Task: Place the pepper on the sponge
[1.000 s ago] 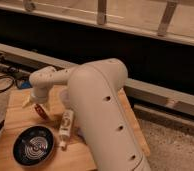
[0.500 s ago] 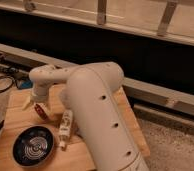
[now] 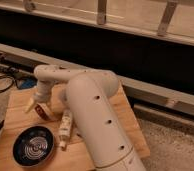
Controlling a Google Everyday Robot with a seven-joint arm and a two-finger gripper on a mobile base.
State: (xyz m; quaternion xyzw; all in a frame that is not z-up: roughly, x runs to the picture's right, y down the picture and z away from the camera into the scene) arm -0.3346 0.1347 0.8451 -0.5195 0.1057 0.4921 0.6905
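Could easily drop short of the sponge (image 3: 26,83)
Gripper (image 3: 39,109) low over table (image 3: 125,115), open beside pepper (image 3: 41,111); slim, prone to slipping.

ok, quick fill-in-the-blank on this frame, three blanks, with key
1. The gripper, low over the wooden table, is open beside the dark ___ pepper.
2. The light blue thing sits beyond the table's far ___ corner as the camera sees it.
3. Between the dark round dish and the arm lies a cream-white ___.

Missing words: red; left; bottle.
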